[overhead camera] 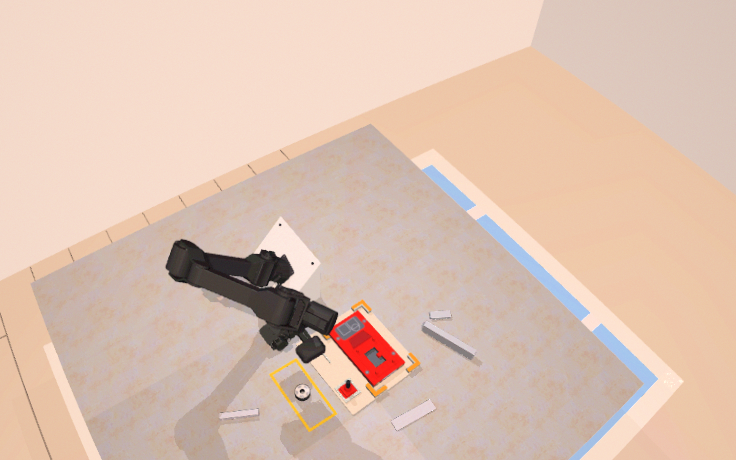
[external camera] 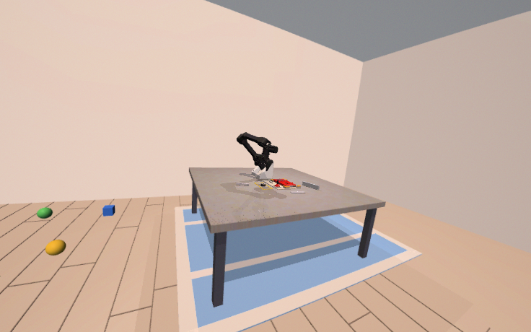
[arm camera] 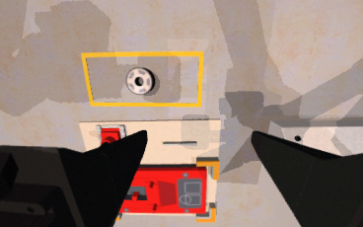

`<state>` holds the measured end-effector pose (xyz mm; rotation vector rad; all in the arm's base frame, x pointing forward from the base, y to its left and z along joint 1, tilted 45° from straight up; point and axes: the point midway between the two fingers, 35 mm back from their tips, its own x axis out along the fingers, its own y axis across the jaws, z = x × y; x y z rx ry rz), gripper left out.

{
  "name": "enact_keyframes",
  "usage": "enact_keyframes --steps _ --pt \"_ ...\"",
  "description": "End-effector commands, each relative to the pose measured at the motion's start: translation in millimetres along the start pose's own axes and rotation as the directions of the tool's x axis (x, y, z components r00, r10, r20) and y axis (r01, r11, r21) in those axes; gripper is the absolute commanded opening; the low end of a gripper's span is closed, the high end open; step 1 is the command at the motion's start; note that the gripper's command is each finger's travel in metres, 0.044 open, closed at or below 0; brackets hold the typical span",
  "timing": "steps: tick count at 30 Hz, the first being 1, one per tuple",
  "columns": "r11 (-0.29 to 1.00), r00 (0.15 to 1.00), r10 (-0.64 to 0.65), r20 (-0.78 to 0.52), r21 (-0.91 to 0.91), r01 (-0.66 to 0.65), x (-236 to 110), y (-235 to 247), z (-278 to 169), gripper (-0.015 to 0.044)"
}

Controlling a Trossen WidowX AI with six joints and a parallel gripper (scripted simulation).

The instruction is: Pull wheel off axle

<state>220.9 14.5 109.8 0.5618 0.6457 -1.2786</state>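
Observation:
The silver wheel (overhead camera: 302,390) (arm camera: 140,80) lies flat on the table inside the yellow marked rectangle (overhead camera: 283,367) (arm camera: 143,53). It is off the axle. The black upright axle (overhead camera: 348,383) (arm camera: 109,134) stands bare on its small red base on the cream baseplate (overhead camera: 356,406), beside the rectangle. My gripper (overhead camera: 301,345) (arm camera: 199,135) (external camera: 264,165) is open wide and empty. It hangs well above the table, back from the wheel and over the baseplate's near end, touching nothing. In the wrist view the left finger hides part of the axle base.
A red board (overhead camera: 366,348) (arm camera: 163,192) with orange corner brackets lies on the baseplate. Grey bars lie around it: a long bar (overhead camera: 448,338), a short bar (overhead camera: 440,314), a flat strip (overhead camera: 413,414) and another strip (overhead camera: 238,413). A white plate (overhead camera: 294,248) sits under the arm's base.

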Motion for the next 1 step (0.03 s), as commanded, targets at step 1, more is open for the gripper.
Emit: enact_keyframes --steps 1 --pt "1.000 1.000 -0.003 -0.004 0.004 0.003 -0.1 -0.7 -0.5 0.0440"
